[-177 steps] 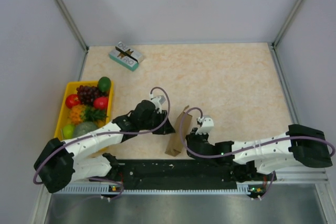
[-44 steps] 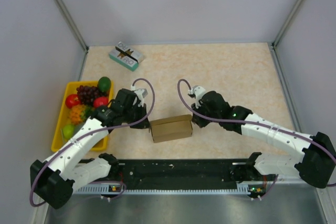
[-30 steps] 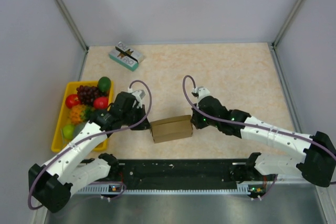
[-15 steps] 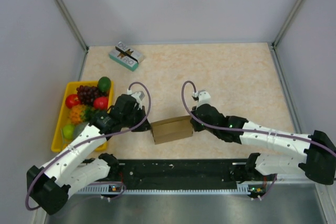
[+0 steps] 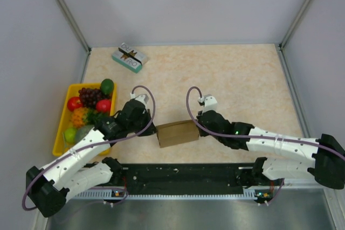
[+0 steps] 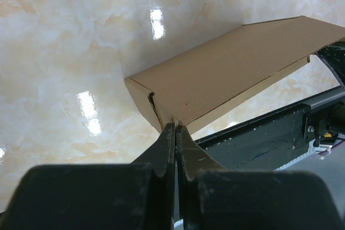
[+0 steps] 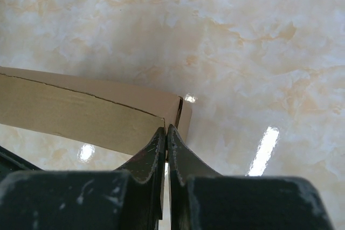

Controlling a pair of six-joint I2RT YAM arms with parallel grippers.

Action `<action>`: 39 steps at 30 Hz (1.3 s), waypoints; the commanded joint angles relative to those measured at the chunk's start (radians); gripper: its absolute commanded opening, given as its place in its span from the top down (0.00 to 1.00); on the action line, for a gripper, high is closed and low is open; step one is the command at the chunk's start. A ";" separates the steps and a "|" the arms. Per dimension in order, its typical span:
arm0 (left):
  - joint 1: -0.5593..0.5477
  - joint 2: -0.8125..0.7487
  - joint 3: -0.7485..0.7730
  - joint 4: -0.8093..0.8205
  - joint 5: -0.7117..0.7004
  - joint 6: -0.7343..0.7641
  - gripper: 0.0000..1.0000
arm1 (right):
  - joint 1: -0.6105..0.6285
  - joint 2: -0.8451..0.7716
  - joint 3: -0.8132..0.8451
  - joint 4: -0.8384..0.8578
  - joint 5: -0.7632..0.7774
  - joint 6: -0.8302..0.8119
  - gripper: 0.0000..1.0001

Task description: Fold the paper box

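The paper box (image 5: pixel 178 133) is plain brown cardboard, folded into a long closed shape, lying crosswise on the table near the front edge. My left gripper (image 5: pixel 154 129) is shut, with its tips pressed against the box's left end. In the left wrist view the tips (image 6: pixel 176 125) touch the near corner of the box (image 6: pixel 232 68). My right gripper (image 5: pixel 198 127) is shut, with its tips against the box's right end. In the right wrist view the tips (image 7: pixel 166 129) meet the end flap corner of the box (image 7: pixel 70 114).
A yellow tray (image 5: pixel 60 127) of fruit stands at the left edge. A small teal-and-white printed box (image 5: pixel 130 57) lies at the back left. A black rail (image 5: pixel 183 179) runs along the near edge, just in front of the paper box.
Six seconds ago the box pointed front to back; it now lies crosswise. In the last second both shut grippers barely moved, staying against its two ends.
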 commanded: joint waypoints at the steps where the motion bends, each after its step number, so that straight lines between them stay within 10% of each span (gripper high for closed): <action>1: -0.031 0.018 0.021 0.140 0.037 -0.090 1.00 | 0.032 0.005 -0.031 0.007 -0.061 0.029 1.00; 39: -0.156 -0.213 -0.330 0.194 -0.167 -0.249 1.00 | 0.054 -0.012 -0.122 0.096 -0.028 0.022 1.00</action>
